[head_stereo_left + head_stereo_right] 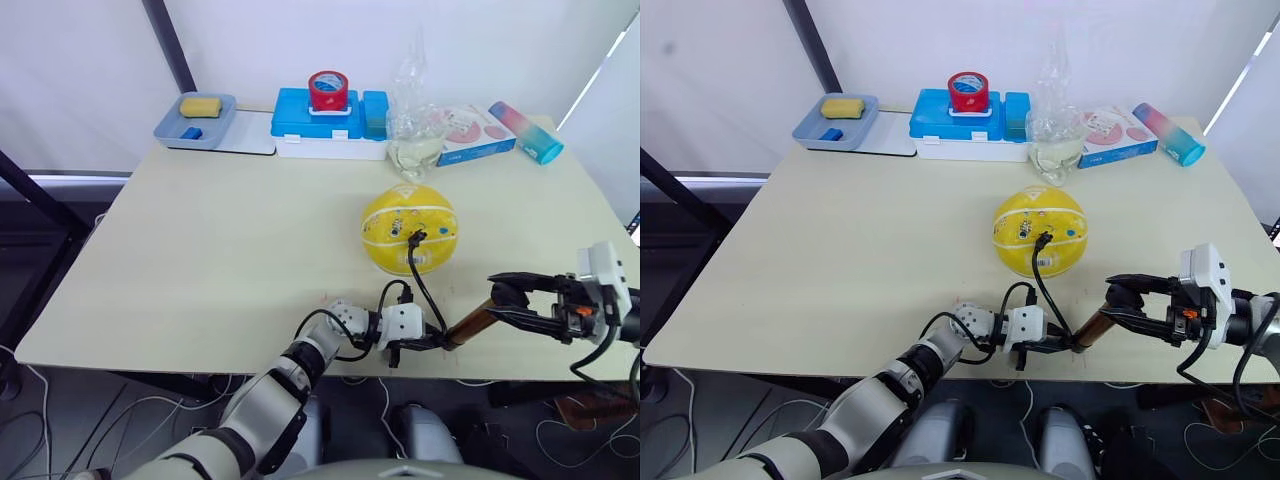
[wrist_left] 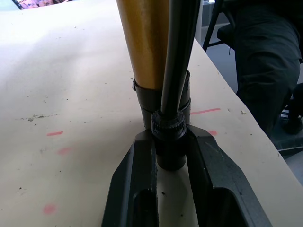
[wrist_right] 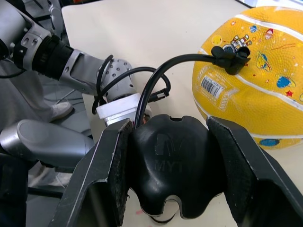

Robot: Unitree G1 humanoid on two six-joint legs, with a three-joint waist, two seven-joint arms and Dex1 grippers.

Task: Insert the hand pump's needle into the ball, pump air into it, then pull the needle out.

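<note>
Left gripper [image 1: 428, 343] stretched low along the table's [image 1: 220, 250] near edge, clamped on the black end cap of the hand pump [image 1: 470, 325]. Right gripper [image 1: 510, 296] reaching in from the right edge, closed around the moulded black handle [image 3: 173, 165]. Slim glossy amber tube slanted between them. Thin rubbery hose [image 1: 420, 285] arcing to the round yellow ball [image 1: 409, 229] mid-table; needle [image 3: 230, 56] seemingly seated inside, fitting against the skin.

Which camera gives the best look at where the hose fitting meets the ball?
The right wrist view: the black fitting sits against the ball, close up. Both eye views show it small and from above.
</note>
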